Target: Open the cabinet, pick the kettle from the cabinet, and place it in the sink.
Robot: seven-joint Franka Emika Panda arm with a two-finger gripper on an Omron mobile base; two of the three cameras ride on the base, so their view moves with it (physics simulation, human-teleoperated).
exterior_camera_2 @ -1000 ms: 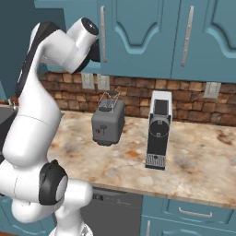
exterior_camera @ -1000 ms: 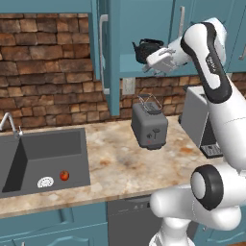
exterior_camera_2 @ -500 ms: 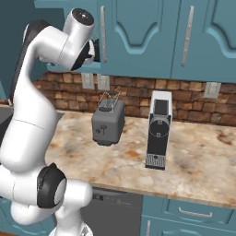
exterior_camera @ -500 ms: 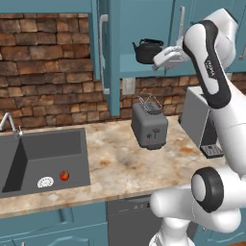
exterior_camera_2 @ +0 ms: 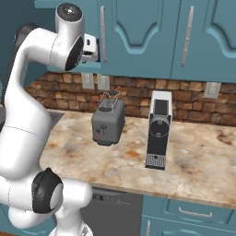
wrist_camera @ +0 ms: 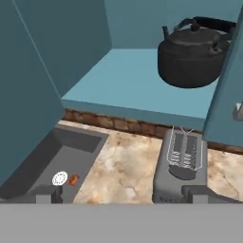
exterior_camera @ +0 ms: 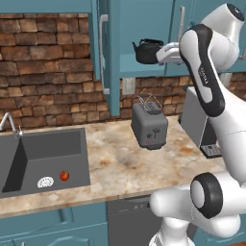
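The kettle (wrist_camera: 194,54) sits on the open cabinet (wrist_camera: 137,71) shelf in hand view, end effector (wrist_camera: 128,193) spread.

2 base views share toaster (exterior_camera: 149,126).

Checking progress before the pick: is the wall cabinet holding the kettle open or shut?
Open. The cabinet door is swung out, and the hand view looks onto its bare shelf, where the kettle stands upright.

— What am I driving here?
— I see a glossy white arm (exterior_camera: 206,77) with rounded segments, black rings at the joints, and small dark lettering on one link at the frame's upper right.
— Tips?
— My gripper (wrist_camera: 124,193) ends in dark grey fingertips (wrist_camera: 204,192).
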